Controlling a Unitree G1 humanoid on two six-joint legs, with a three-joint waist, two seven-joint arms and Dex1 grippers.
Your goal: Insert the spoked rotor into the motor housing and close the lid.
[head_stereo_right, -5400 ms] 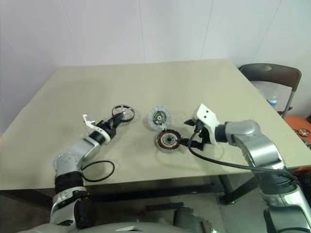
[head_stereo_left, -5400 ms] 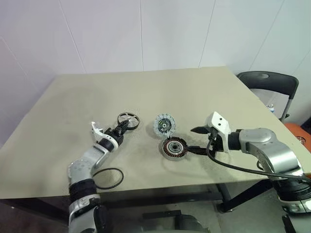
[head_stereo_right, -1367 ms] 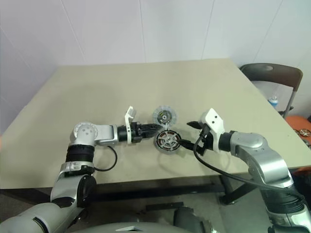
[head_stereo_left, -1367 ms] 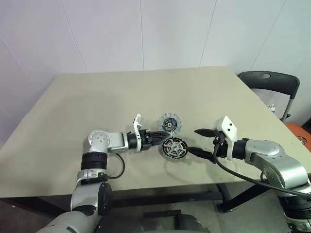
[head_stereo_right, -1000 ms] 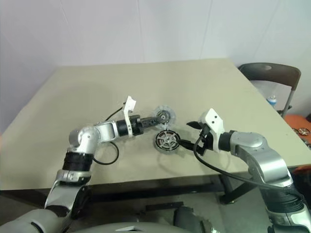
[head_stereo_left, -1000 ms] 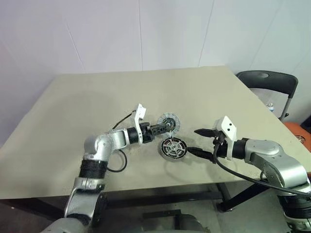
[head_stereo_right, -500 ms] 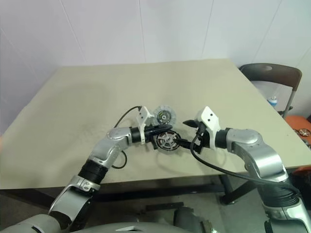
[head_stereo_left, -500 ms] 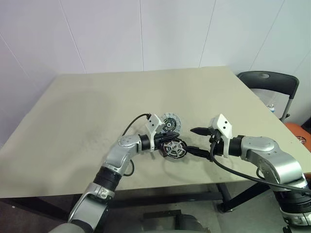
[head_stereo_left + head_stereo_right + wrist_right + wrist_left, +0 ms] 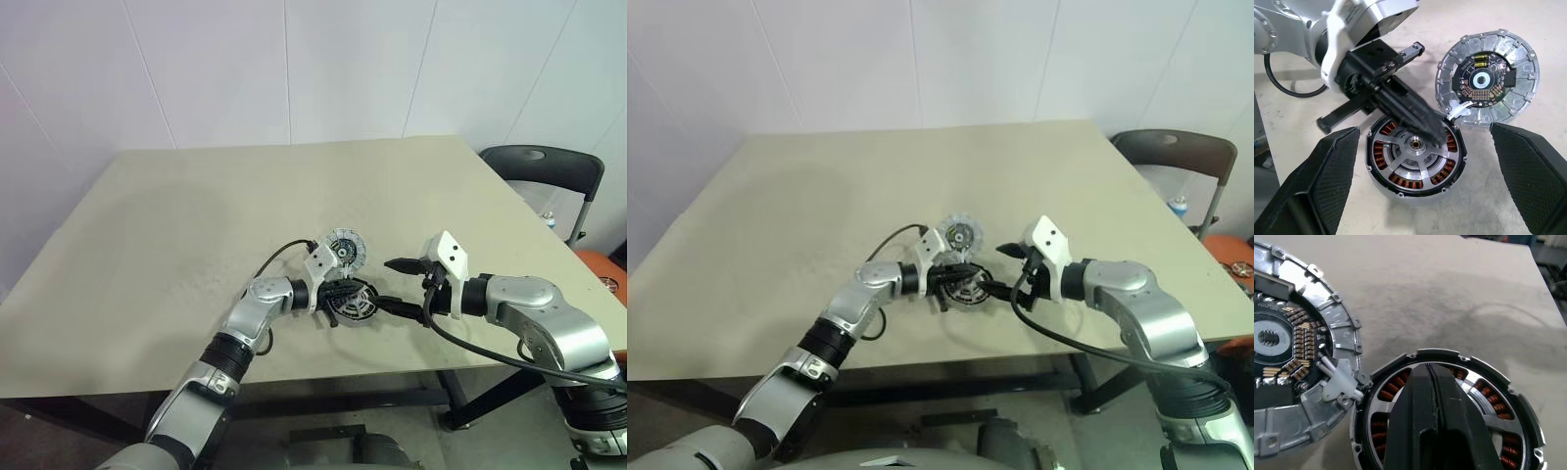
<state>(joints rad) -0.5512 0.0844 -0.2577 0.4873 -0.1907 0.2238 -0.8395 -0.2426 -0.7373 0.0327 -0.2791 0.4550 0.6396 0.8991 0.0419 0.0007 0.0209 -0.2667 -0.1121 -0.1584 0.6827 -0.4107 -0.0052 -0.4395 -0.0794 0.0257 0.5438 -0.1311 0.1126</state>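
Lying under left claw (image 9: 1427, 128) (closed): spoked rotor (image 9: 1416, 155)

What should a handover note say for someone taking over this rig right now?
Left end effector: shut, tips over the rotor.
Right end effector: open, straddling the housing without touching.
Rotor: sits in the housing, coils showing between its spokes.
Lid: flat on the table, right beside the housing, circuit side up.
Done: rotor inserted, seemingly fully.
Left: pick up the lid, close the housing.
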